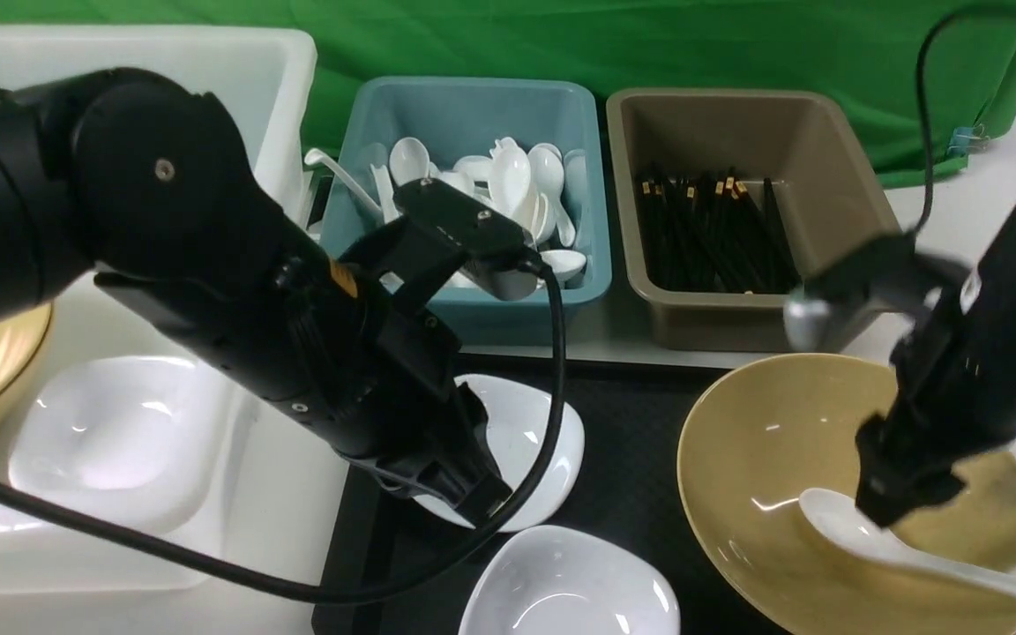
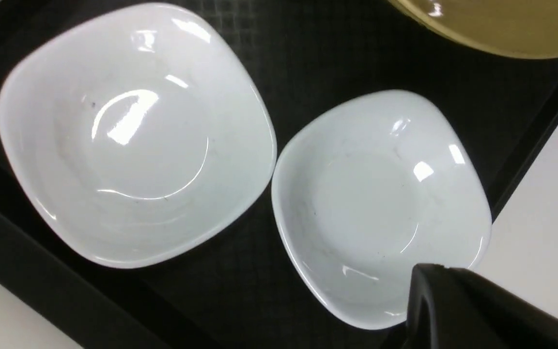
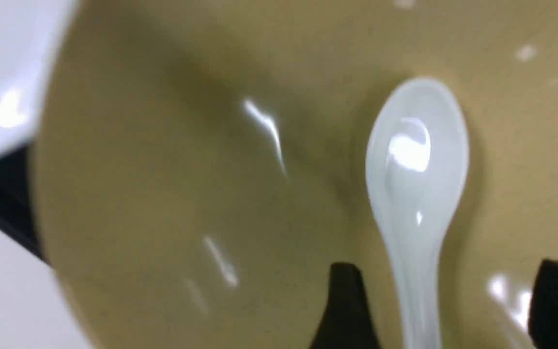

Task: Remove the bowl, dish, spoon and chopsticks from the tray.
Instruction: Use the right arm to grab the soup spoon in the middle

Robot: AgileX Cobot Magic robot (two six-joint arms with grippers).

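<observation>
The black tray (image 1: 631, 423) lies under both grippers. On it the yellow bowl (image 1: 764, 459) sits directly beneath the right gripper (image 1: 900, 507), whose fingers (image 3: 347, 310) stand wide apart above the handle of the white spoon (image 3: 417, 160) lying in the bowl. Two white dishes (image 2: 133, 135) lie below the left gripper (image 1: 473, 498); it is shut and empty.

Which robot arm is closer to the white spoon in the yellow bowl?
Right. The right gripper is above the bowl, open over the handle of the spoon. The left gripper hovers over the white dishes, across the tray.
</observation>
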